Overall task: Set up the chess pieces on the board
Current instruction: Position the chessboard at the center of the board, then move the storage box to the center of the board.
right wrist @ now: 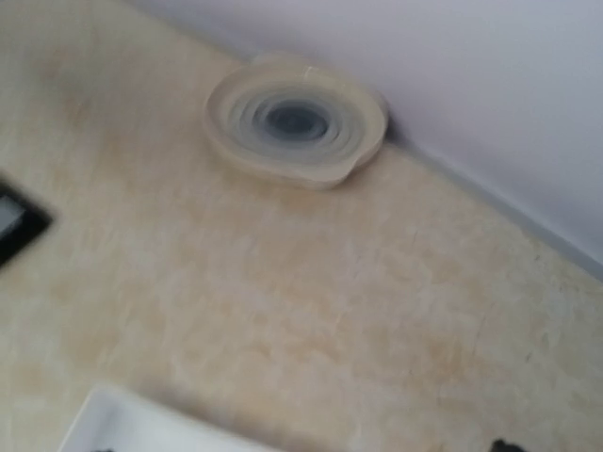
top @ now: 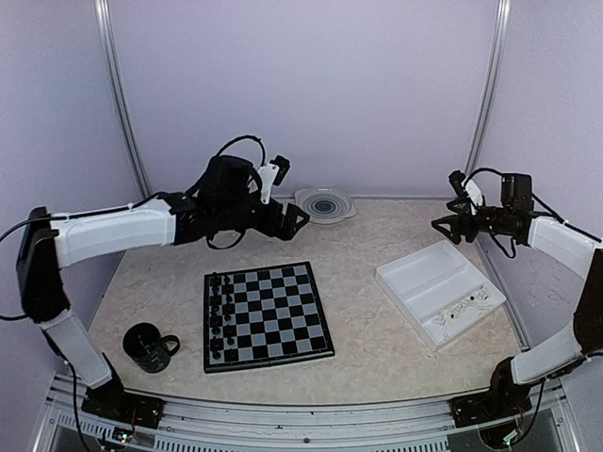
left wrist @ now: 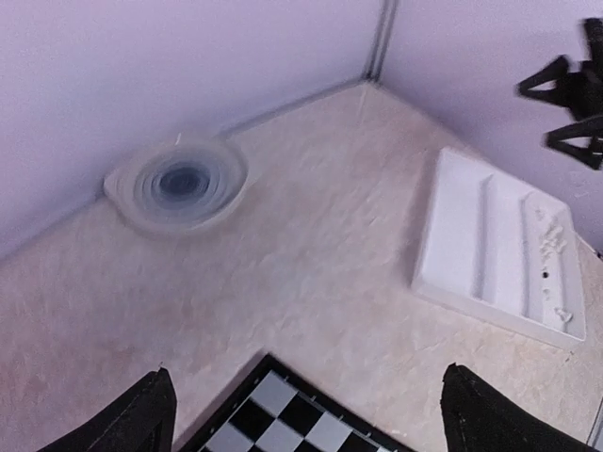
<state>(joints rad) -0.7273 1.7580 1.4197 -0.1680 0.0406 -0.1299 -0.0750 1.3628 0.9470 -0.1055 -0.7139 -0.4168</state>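
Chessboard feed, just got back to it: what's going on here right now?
Neither arm is holding anything. The black pieces stand in two columns along the left edge of the board in the top view. The white pieces lie in the tray, at its near end. The left gripper hovers open above the board's far edge, and the right gripper hangs open near the tray's far corner.
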